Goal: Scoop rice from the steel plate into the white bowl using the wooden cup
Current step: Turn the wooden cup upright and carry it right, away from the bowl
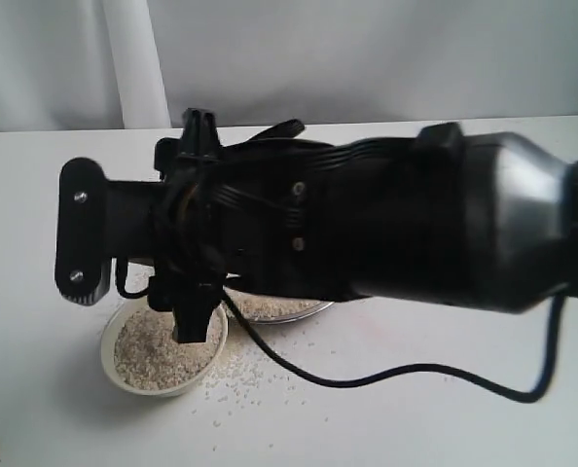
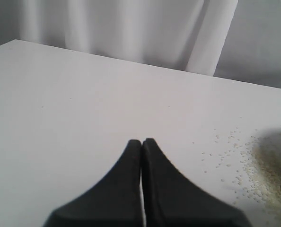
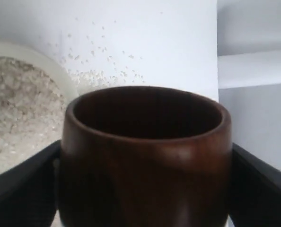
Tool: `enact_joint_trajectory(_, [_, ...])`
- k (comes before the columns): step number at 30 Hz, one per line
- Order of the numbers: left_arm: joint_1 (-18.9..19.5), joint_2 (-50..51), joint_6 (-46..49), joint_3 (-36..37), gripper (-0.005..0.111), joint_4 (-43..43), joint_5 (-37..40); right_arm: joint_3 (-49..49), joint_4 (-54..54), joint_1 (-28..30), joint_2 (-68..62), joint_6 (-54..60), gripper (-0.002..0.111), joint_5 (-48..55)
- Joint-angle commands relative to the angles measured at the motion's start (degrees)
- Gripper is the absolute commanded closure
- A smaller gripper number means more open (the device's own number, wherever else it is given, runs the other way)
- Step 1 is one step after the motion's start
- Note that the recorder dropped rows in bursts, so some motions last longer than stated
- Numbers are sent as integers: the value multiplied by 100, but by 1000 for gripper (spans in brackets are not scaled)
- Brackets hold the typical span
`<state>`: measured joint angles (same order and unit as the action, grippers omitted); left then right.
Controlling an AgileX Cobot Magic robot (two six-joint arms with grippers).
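The wooden cup (image 3: 145, 142) is pinched between the two black fingers (image 3: 22, 187) of the right gripper (image 3: 143, 198), one finger against each side of its barrel. The jaws are spread wide around it. Its mouth faces the right wrist camera and its inside is too dark to show any contents. In the exterior view the right arm hides the cup.

Just beside the cup is the white bowl (image 1: 112, 362), filled with rice (image 1: 158, 355). One finger of the gripper hangs over the bowl's rim. Behind the bowl, mostly covered by the arm, sits the steel plate (image 1: 318, 309), with more rice on it. Loose grains (image 1: 240, 375) lie scattered on the white table (image 1: 415, 428) near both dishes. A black cable (image 1: 396, 374) hangs from the right arm.

The left gripper (image 2: 142, 142) is pressed together and empty, over bare table well apart from the dishes.
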<state>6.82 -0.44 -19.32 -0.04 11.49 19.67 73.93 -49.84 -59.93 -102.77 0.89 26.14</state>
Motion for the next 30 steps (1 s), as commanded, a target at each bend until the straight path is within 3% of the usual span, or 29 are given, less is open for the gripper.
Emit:
enact_joint_trajectory(1, [-8, 44, -13, 4, 107, -21, -36, -831, 177, 218, 919, -1700, 108, -893])
enact_joint_trajectory(4, [-8, 44, -13, 4, 107, -21, -36, -1747, 398, 707, 1697, -2877, 108, -1834])
enact_joint_trajectory(7, [-8, 44, -13, 4, 107, -21, -36, -2421, 745, 1269, 2225, -2877, 108, -2404])
enact_joint_trajectory(13, [-8, 44, -13, 4, 107, -21, -36, -3500, 2666, 3237, 3407, -1848, 108, -3773])
enact_joint_trajectory(16, [-8, 44, -13, 4, 107, -21, -36, -3748, 3414, 3896, 3472, -1426, 108, -4113])
enact_joint_trajectory(20, [-8, 44, -13, 4, 107, -21, -36, -4195, 4178, 4317, 3273, -846, 108, -5186])
enact_joint_trajectory(24, [-8, 44, -13, 4, 107, -21, -36, -4622, 4687, 4347, 2857, -194, 108, -6521])
enact_joint_trajectory(30, [-8, 44, -13, 4, 107, -21, -36, -4717, 5087, 4347, 1925, 85, 108, -7173])
